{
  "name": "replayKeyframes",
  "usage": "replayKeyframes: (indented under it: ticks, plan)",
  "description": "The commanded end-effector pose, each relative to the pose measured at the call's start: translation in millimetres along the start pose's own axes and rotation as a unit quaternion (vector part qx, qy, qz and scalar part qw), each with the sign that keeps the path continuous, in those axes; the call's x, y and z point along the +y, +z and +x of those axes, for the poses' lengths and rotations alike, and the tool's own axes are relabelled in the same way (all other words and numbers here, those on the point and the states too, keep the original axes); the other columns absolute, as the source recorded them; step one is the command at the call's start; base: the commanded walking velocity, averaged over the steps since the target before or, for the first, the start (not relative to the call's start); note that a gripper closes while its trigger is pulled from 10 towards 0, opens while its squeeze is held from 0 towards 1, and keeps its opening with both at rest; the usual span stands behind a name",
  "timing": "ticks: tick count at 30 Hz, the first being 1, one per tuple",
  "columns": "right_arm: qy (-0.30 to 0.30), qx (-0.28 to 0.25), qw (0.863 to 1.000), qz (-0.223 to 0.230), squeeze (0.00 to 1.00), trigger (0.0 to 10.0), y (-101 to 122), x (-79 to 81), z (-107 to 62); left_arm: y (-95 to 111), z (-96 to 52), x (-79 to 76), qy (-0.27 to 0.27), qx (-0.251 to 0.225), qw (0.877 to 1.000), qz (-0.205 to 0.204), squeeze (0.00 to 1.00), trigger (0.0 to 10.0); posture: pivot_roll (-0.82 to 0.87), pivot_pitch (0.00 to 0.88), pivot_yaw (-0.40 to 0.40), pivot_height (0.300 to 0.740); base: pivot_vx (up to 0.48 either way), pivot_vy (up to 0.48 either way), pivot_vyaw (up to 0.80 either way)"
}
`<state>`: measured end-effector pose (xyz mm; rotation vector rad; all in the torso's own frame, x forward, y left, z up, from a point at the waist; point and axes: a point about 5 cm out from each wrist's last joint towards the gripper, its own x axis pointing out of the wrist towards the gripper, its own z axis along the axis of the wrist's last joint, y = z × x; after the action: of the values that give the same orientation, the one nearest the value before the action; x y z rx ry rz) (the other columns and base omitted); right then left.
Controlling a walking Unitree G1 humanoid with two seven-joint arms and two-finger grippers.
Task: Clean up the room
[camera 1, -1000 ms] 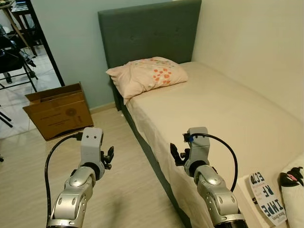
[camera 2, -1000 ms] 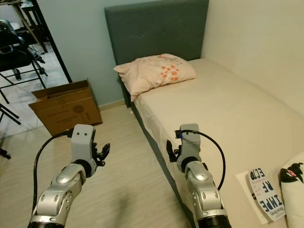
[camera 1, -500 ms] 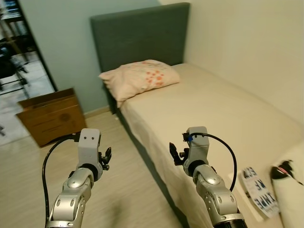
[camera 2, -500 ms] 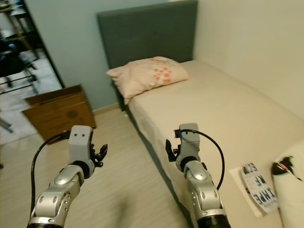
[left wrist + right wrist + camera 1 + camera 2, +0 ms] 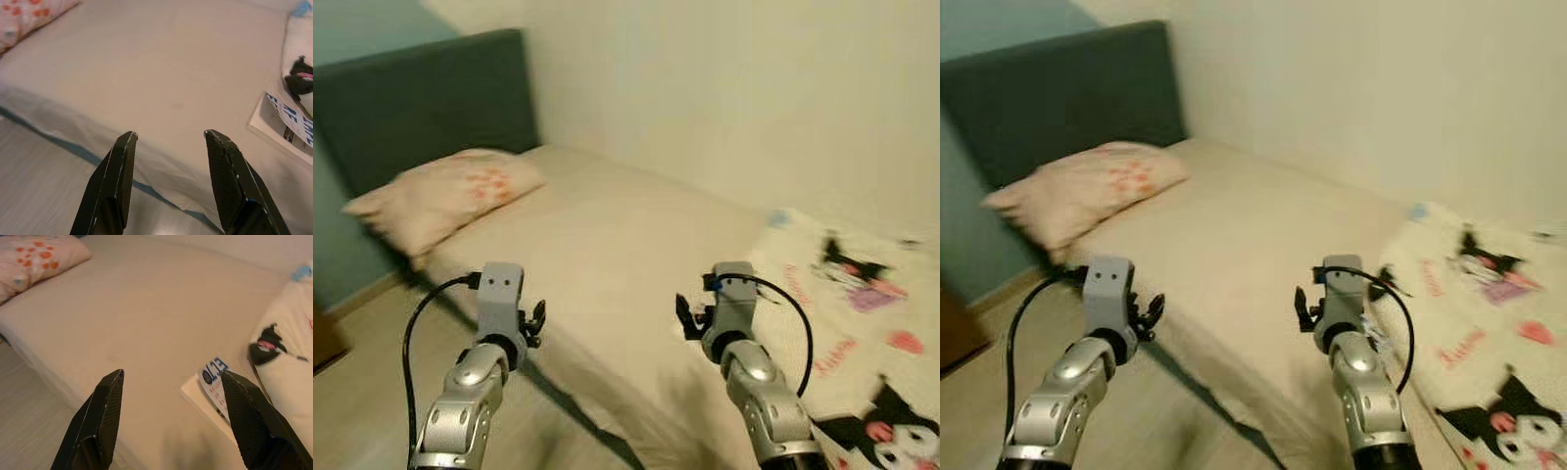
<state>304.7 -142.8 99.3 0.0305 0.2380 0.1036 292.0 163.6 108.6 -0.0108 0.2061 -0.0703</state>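
A bed (image 5: 607, 235) with a beige sheet lies before me, a peach flowered pillow (image 5: 445, 191) at its head. A cream blanket (image 5: 862, 323) with black-and-pink cartoon prints covers the right part. A white booklet (image 5: 215, 382) with blue lettering lies on the sheet beside the blanket's edge. My left gripper (image 5: 171, 134) hangs open over the bed's near edge, holding nothing. My right gripper (image 5: 172, 374) is open above the sheet, short of the booklet, and is also empty.
A dark grey headboard (image 5: 411, 98) stands at the left, and a cream wall (image 5: 724, 98) runs along the bed's far side. Pale wood floor (image 5: 362, 392) shows at lower left. A small blue item (image 5: 301, 271) lies at the blanket's far corner.
The view has swung to the right: the doorway and most of the cardboard box have left the picture and the cartoon blanket has come in. Both arms keep the same raised pose, grippers open.
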Motion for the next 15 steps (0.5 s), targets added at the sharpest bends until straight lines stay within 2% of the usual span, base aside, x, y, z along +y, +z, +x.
replayKeyframes:
  ticks: [1, 4, 15]
  plan:
    - [0.000, 0.005, 1.000, 0.005, 0.00, 10.0, -0.8, -0.3, 0.6, -3.6, 0.2, 2.7, 0.006, 0.007, 1.000, 0.005, 0.00, 10.0, -0.09, 0.041, 0.031, 0.740, 0.000, 0.000, -0.80]
    - [-0.001, 0.004, 1.000, 0.007, 0.00, 10.0, -0.2, -0.8, 0.8, -3.1, 0.5, 2.8, 0.008, 0.006, 1.000, 0.005, 0.00, 10.0, -0.09, 0.041, 0.031, 0.740, 0.000, 0.000, -0.69]
    - [-0.007, 0.000, 1.000, -0.001, 0.00, 10.0, 1.8, -2.5, 2.7, -0.3, 1.9, 3.3, 0.017, -0.001, 1.000, 0.004, 0.00, 10.0, -0.10, 0.040, 0.032, 0.740, 0.000, 0.000, 0.00]
